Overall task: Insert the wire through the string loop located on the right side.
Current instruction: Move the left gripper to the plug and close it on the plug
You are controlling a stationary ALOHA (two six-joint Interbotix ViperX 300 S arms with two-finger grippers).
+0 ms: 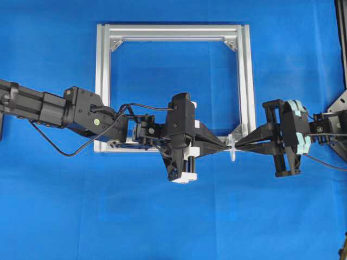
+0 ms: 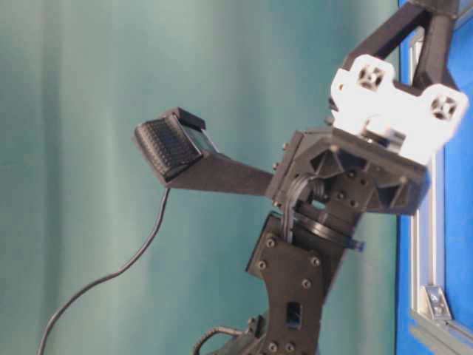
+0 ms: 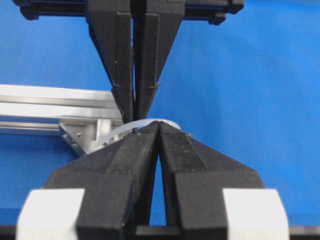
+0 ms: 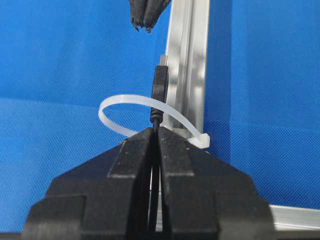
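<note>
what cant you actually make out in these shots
- Overhead view: the wire is too thin to see; the string loop is a tiny sliver between the left gripper and right gripper.
- Left wrist view: its own fingers hide most of the loop and plug.
- Right wrist view: the wire vanishes between the shut fingers.

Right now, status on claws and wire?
Right claw shut on wire, plug through string loop. Left claw shut, empty, just beyond. Nothing blocking.
</note>
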